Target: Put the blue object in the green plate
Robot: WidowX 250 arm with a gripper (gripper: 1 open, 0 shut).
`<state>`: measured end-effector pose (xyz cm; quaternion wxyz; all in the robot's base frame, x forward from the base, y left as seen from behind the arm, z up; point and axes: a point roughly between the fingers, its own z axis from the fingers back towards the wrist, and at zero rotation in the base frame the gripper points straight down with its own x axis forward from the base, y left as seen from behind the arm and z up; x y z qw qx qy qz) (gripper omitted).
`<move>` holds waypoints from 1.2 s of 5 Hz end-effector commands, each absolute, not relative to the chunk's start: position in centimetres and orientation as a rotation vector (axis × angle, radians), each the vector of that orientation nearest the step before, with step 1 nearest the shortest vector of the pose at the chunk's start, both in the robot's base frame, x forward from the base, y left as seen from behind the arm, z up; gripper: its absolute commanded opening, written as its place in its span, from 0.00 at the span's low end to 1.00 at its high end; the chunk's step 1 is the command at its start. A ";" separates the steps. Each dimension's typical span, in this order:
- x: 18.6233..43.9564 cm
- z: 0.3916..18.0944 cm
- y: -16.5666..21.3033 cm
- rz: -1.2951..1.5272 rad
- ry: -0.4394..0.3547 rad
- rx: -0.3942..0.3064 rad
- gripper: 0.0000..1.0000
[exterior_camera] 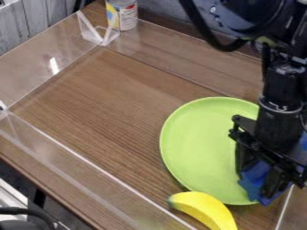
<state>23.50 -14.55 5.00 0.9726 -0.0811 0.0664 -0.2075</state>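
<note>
A wide brown wood-grain tabletop (108, 99) fills most of the view, fenced along its left and far edges by low clear acrylic walls (36, 76) that catch a few bright reflections. On its right half lies the large round lime-green shallow plate (198, 144), smooth and plain, the widest thing on the table; its right-hand part is hidden behind the robot. The black robot arm (282, 81) comes down from the top right corner, trailing dark cables, and stands nearly upright over the plate's right side, its black gripper (267, 184) pointing steeply downward. The jaws are drawn in tight on the deep-blue blocky object (256, 187), which shows only as a blue patch between and below the black fingers, at the plate's right rim near the lower right corner of the view. Whether the blue piece touches the plate or hangs just above it cannot be told, since the gripper covers most of it. Just in front of the plate, at its near edge, lies a curved yellow banana (204, 211), resting on the wood and reaching to the bottom of the picture, close beside the gripper but apart from it. Far off in the top left, beyond the acrylic wall, stands a small white container with a yellow and blue label (118, 13), partly cut off by the edge
</note>
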 end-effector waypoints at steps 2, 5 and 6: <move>24.9 7.7 -13.6 -0.418 0.056 -0.183 0.00; 25.5 8.1 -11.6 -0.397 0.052 -0.181 0.00; 25.7 7.7 -11.1 -0.386 0.053 -0.178 0.00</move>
